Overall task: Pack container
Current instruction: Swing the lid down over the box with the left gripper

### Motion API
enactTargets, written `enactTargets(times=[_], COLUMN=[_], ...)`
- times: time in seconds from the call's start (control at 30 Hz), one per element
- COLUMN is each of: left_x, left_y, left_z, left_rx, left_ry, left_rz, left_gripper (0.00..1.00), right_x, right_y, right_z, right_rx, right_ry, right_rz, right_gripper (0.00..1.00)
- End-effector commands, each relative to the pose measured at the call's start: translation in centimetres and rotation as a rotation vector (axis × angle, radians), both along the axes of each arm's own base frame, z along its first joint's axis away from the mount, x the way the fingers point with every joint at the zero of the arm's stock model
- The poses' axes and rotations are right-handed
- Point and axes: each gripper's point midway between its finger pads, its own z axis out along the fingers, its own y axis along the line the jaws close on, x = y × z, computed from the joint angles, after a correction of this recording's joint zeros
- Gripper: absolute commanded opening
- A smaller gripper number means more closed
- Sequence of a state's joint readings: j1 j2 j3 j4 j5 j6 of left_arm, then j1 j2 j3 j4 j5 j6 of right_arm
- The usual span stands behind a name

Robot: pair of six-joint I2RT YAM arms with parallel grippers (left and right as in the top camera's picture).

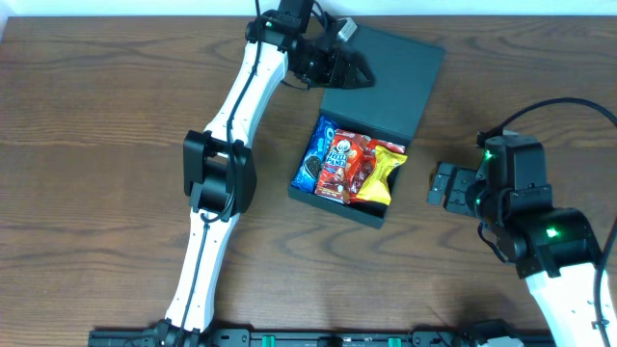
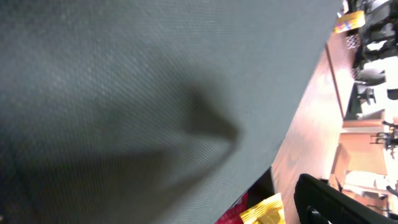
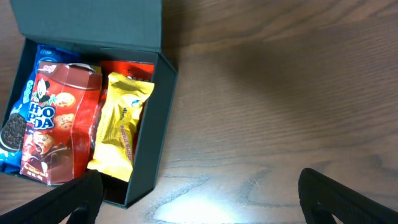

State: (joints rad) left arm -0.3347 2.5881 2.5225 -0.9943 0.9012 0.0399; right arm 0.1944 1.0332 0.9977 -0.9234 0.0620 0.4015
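Toward the far edge of the table, mid-width, the container (image 1: 378, 218) sits open with snack packets (image 1: 347, 166) inside. We judge that the left arm, stretched long, has its fingers (image 1: 349, 73) at the lid (image 1: 386, 82) to fold it shut; they are wide open. The right arm rests folded near the right edge, fingers (image 3: 78, 200) spread wide.

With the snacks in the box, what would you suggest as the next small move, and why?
Probably the left gripper should tip the lid forward over the snack packets: the container looks full, its lid is open, and the right gripper sits open, clear beside it.
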Motion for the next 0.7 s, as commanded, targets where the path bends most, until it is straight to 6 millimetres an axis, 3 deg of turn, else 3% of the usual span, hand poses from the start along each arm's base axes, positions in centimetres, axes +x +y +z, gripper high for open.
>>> enactTargets(times=[0.0,0.37,0.67], left_x=[0.1,-2.1,-4.4], left_y=[0.5,2.2,3.1], left_z=[4.0,8.6,10.6], left_rx=[0.019,0.083,0.108], left_ry=[-0.126,-0.189,-0.156], left_rz=[-0.016,-0.023,-0.027], left_gripper=[0.95,0.95,0.95], right_x=[0.2,0.3,0.3], right_y=[0.0,-0.1,-0.1], right_z=[0.6,0.6,0.6], right_rx=[-0.008,-0.011,-0.011], right_ry=[-0.016,-0.017,-0.017], right_rz=[-0.005,-0.007,-0.007], right_gripper=[0.99,0.99,0.99])
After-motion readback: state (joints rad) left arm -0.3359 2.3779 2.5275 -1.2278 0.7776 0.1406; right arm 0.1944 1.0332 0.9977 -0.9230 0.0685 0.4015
